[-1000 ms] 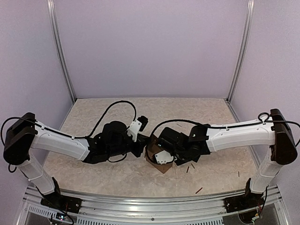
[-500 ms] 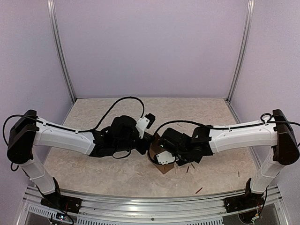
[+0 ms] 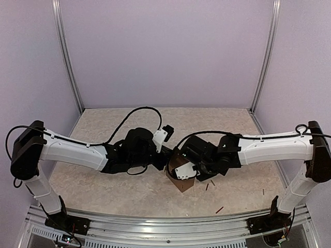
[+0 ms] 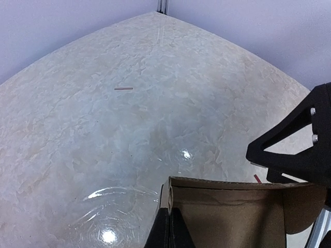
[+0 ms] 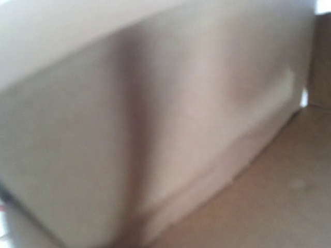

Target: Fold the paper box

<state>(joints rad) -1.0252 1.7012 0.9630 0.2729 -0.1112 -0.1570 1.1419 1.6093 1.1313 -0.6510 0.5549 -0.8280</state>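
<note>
The paper box (image 3: 182,183) is a small brown cardboard box, open at the top, standing on the table between the two arms. My left gripper (image 3: 165,155) meets its left side. In the left wrist view the left gripper (image 4: 170,211) is shut, its dark fingers pinching the top edge of the left wall of the box (image 4: 232,214). My right gripper (image 3: 179,165) reaches down over the box from the right, its jaws hidden. Blurred cardboard (image 5: 170,119) fills the right wrist view and no fingers show there. Part of the right arm's black body (image 4: 295,150) shows beyond the box.
Small dark sticks (image 3: 219,210) (image 3: 207,187) lie on the marbled table (image 3: 103,191) right of the box, and one pale stick (image 4: 123,88) lies farther out. Metal posts (image 3: 67,57) and lilac walls close the back; a rail (image 3: 165,227) runs along the near edge.
The left arm has stretched to the right, toward the box. The right wrist has barely moved over the box, and the box has moved slightly right.
</note>
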